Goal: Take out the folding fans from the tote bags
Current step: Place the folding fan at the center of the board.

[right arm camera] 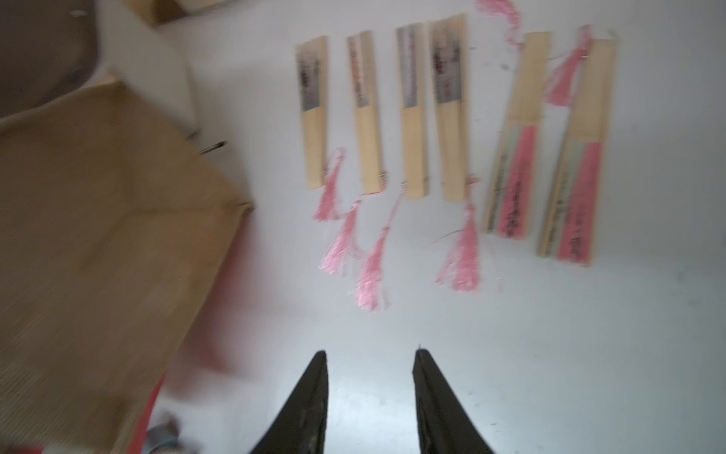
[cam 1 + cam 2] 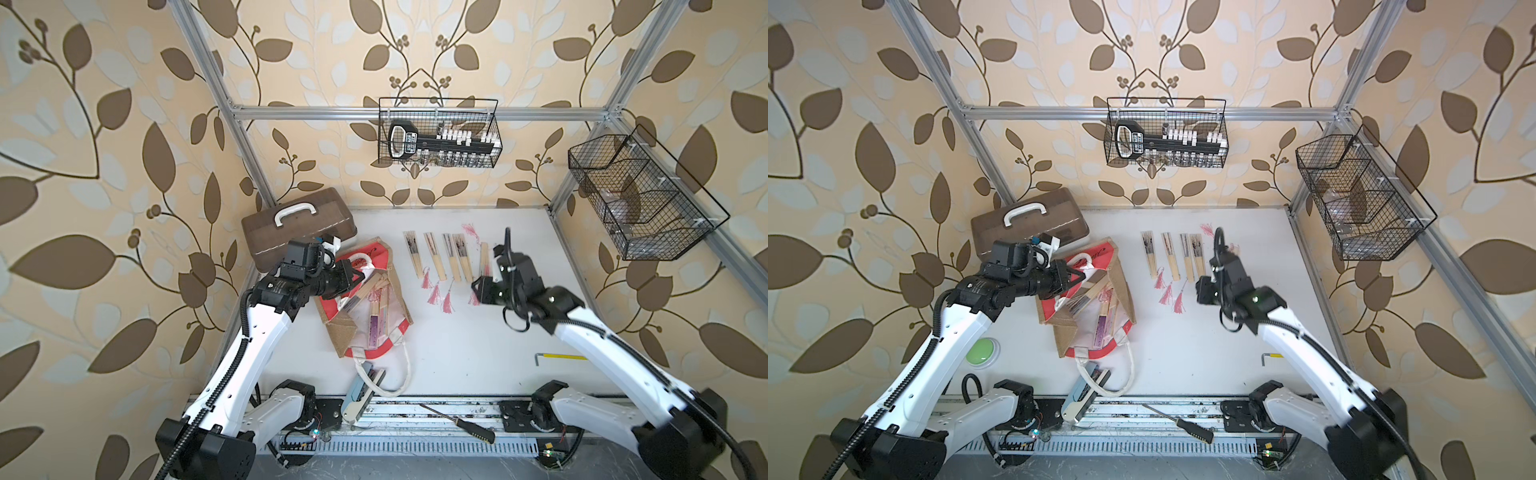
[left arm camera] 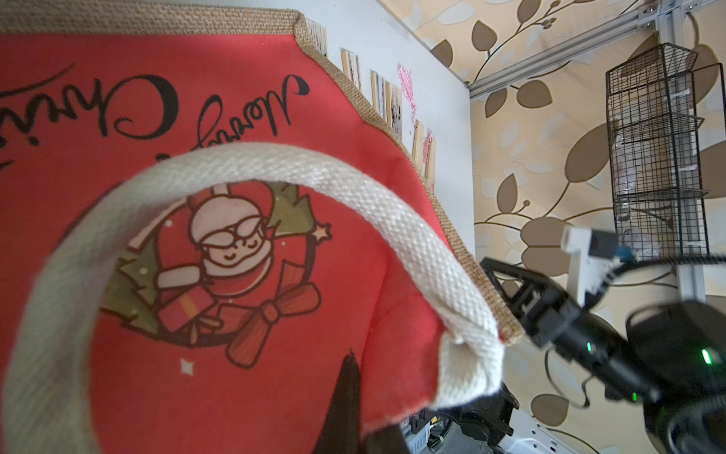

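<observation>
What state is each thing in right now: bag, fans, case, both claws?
Bag: lying down, mouth open, rim pinched by the left claw.
Fans in bag: several, closed, not yet out.
Fans out: six, closed, lying in a row.
Case: lid shut.
Left claw: shut on the bag.
Right claw: open, empty.

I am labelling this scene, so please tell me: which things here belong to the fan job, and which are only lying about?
Job: tote bag; fans inside it; fans laid on the table; left gripper, shut on the bag; right gripper, open.

Lying about: brown case; light-blue tool; screwdriver; hex key; green button; wire baskets.
</observation>
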`<state>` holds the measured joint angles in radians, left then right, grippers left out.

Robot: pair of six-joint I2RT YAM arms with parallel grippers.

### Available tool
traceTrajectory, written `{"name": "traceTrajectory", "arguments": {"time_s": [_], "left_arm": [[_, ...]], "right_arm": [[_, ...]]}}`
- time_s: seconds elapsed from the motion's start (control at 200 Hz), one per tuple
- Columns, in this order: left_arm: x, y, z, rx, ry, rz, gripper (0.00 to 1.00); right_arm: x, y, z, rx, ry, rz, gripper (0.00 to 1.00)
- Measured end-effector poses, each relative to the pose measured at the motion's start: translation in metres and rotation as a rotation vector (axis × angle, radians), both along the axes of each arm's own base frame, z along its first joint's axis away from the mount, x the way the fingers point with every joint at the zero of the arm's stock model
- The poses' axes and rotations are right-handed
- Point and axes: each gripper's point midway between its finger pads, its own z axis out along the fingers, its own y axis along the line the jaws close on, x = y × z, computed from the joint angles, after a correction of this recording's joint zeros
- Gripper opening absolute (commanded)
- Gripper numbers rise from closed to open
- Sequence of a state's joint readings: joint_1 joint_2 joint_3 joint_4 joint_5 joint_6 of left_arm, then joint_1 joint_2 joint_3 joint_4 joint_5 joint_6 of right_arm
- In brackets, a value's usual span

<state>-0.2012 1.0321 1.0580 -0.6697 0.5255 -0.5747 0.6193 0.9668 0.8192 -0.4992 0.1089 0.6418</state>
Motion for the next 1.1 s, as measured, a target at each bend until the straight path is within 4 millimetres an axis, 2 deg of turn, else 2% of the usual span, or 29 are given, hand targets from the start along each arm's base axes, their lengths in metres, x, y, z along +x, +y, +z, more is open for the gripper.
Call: {"name": "traceTrajectory", "arguments": {"time_s": [0.095,0.235,0.335,0.45,0.555,0.71,0.83,0.96,1.1], "left_arm": [[0.0,0.0,0.0,-0.002,0.001,-0.001,0.0],[-0.001,-0.002,0.0,-0.01,0.004,-0.011,0.0],[-0.001,-0.002,0.0,-0.011,0.008,-0.012,0.0],[-0.001,-0.002,0.0,-0.013,0.009,-0.01,0.0],[0.0,-0.002,0.0,-0.015,0.011,-0.008,0.0],[-0.001,-0.002,0.0,-0.016,0.014,-0.006,0.0],[-0.001,-0.002,0.0,-0.017,0.014,-0.005,0.0],[-0.001,-0.002,-0.001,-0.018,0.018,-0.001,0.0],[0.0,-0.002,-0.001,-0.021,0.024,0.005,0.0]], "right_arm": [[-0.046,0.039,0.014,0.155,-0.058,0.073,0.33],[-0.084,0.088,0.024,0.223,-0.059,0.134,0.33],[-0.099,0.134,0.032,0.208,-0.057,0.181,0.33],[-0.108,0.189,0.042,0.183,-0.067,0.216,0.33],[-0.106,0.222,0.045,0.155,-0.071,0.22,0.32],[-0.101,0.253,0.039,0.117,-0.054,0.235,0.31],[-0.095,0.269,0.025,0.053,-0.03,0.235,0.32],[-0.088,0.272,0.006,-0.029,-0.005,0.22,0.32],[-0.079,0.263,-0.014,-0.11,0.011,0.184,0.33]]}}
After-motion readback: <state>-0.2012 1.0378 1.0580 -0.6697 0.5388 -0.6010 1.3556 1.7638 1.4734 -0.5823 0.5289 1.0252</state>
